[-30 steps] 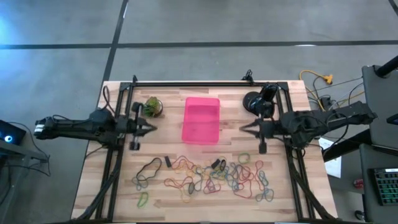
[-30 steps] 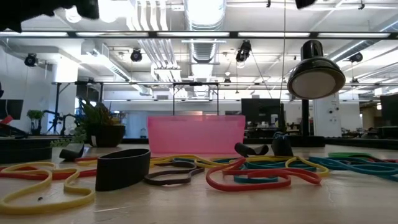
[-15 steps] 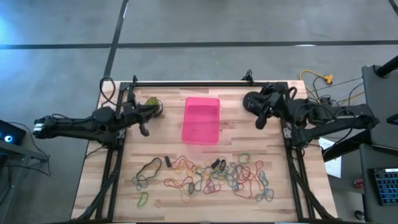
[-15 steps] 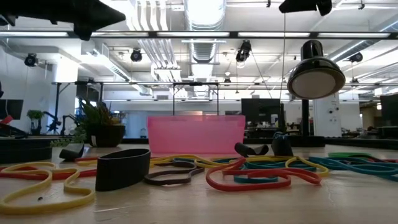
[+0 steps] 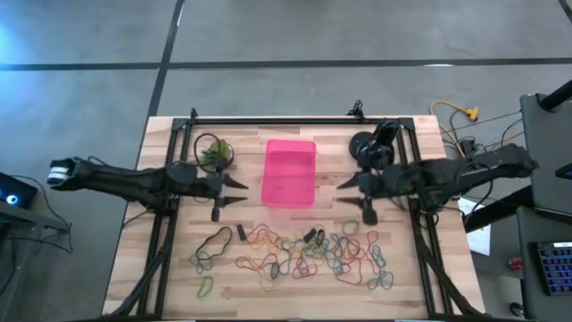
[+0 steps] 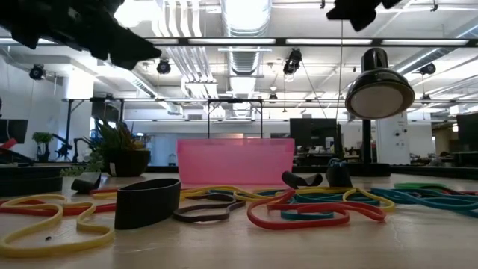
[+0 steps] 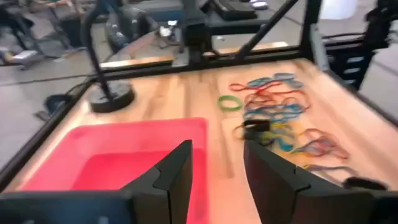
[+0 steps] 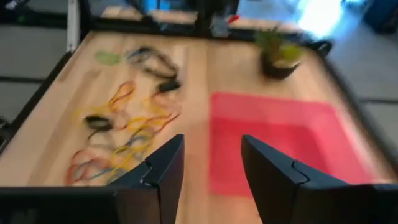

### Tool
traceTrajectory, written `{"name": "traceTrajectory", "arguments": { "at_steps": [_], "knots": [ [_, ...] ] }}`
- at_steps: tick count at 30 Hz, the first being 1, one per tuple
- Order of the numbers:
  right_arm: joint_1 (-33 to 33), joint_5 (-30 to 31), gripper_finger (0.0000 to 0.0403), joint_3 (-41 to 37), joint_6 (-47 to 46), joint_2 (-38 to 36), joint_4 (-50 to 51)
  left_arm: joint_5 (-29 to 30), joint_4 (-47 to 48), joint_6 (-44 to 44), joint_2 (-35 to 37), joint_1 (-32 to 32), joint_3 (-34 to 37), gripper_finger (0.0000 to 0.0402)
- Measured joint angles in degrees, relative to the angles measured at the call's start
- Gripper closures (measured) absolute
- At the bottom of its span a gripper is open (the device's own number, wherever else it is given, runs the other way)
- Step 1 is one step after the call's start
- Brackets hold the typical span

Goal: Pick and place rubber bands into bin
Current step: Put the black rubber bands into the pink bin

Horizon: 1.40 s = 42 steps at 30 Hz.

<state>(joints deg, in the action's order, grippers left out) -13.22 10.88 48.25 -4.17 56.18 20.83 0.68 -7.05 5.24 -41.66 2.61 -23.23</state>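
Observation:
The pink bin (image 5: 289, 173) stands on the wooden table, behind the middle. The rubber bands (image 5: 299, 250) lie loose in a coloured tangle along the near half of the table, and the low view shows them (image 6: 299, 208) in front of the bin (image 6: 235, 161). My left gripper (image 5: 243, 189) hangs open just left of the bin, pointing at it. My right gripper (image 5: 343, 189) hangs open just right of the bin, also pointing at it. Both are held above the table with nothing between their fingers. Each wrist view shows the bin (image 7: 124, 155) (image 8: 280, 137) and the bands (image 7: 280, 118) (image 8: 124, 137) past its fingers.
A small potted plant (image 5: 213, 154) stands left of the bin, close to my left arm. A black lamp on a round base (image 5: 366, 148) stands right of the bin, behind my right arm. A wide black band (image 6: 147, 202) stands on edge among the others. Black frame rails run along the table's sides.
Both grippers have opened. Each first swung toward the table's far edge, the left toward the plant and the right toward the lamp, then came back beside the bin. The left one now reaches a little closer to the bin than before. Bin and bands have not moved.

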Motion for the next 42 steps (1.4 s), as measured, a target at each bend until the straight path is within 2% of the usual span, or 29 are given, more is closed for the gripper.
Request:
{"name": "traceTrajectory", "arguments": {
  "at_steps": [4,10,17,24,31,37,42],
  "knots": [
    [-5.7,3.0,0.0263,1.5,-1.7,4.2,-0.2,1.4,3.7,-0.4,-2.7,4.3,-4.5,0.0272],
    [-14.7,15.9,0.0283,3.1,-2.2,9.4,0.4,12.1,13.3,1.1,-6.2,11.8,-10.1,0.0272],
    [-22.6,24.4,0.0304,5.0,-3.2,12.2,1.2,22.4,29.9,-3.4,-11.5,20.9,-14.7,0.0272],
    [-26.3,27.4,0.0320,5.3,-2.8,12.6,1.3,23.7,34.1,-9.1,-20.7,24.6,-14.8,0.0272],
    [-26.7,33.1,0.0325,5.3,-2.2,12.6,1.4,23.8,36.9,-9.5,-29.3,24.8,-16.9,0.0272],
    [-26.7,33.1,0.0315,5.2,-6.2,13.1,2.0,23.9,40.1,-8.9,-32.3,25.0,-20.1,0.0272],
    [-27.1,33.2,0.0302,5.0,-8.0,14.1,3.0,26.3,44.2,-9.0,-33.8,25.0,-20.9,0.0272]
  ]
}}
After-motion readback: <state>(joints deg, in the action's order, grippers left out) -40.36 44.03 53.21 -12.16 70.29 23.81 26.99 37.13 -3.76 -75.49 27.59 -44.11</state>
